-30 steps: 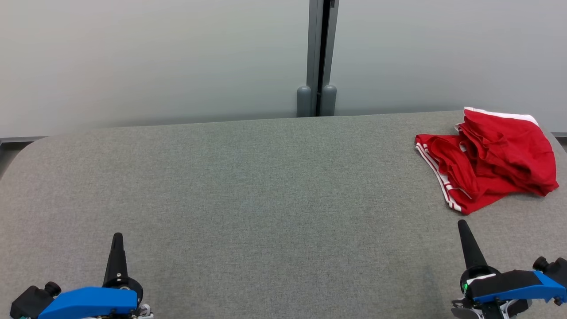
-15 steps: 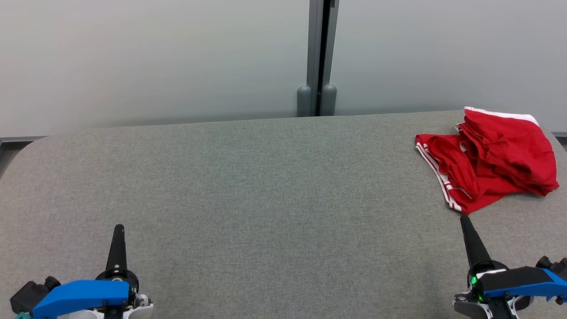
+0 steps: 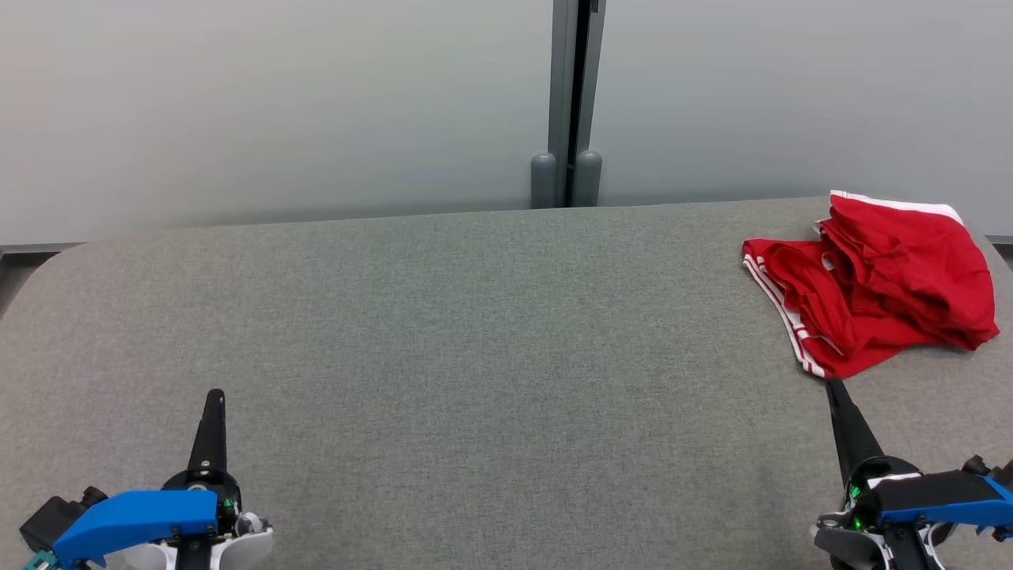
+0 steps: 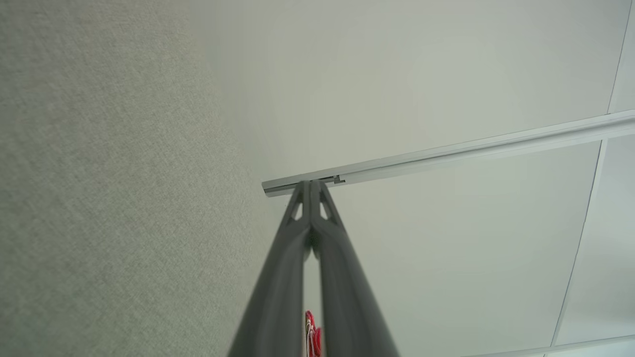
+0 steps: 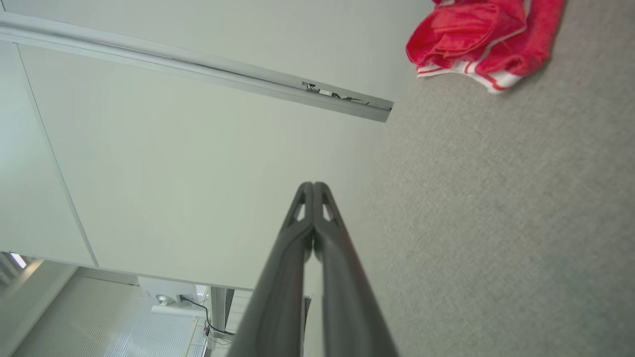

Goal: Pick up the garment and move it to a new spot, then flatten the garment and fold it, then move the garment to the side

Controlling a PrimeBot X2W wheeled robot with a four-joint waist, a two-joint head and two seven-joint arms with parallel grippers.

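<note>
The garment [image 3: 878, 281] is a crumpled red pair of shorts with white stripes, lying at the far right of the grey table [image 3: 475, 332]. It also appears at the top right of the right wrist view as the garment [image 5: 476, 39], and as a red sliver of garment [image 4: 311, 337] between the fingers in the left wrist view. My right gripper [image 3: 832, 388] is shut, its tip just short of the garment's near hem. My left gripper [image 3: 214, 396] is shut too, low at the left, far from the cloth. Both hold nothing.
A pale wall [image 3: 277, 103] with a grey vertical post [image 3: 568, 103] runs behind the table's far edge. The table's rounded left corner [image 3: 47, 261] sits at the left. The garment lies close to the table's right edge.
Both grippers have crept forward, away from me. The right tip has closed in on the garment's near hem. The garment has not moved.
</note>
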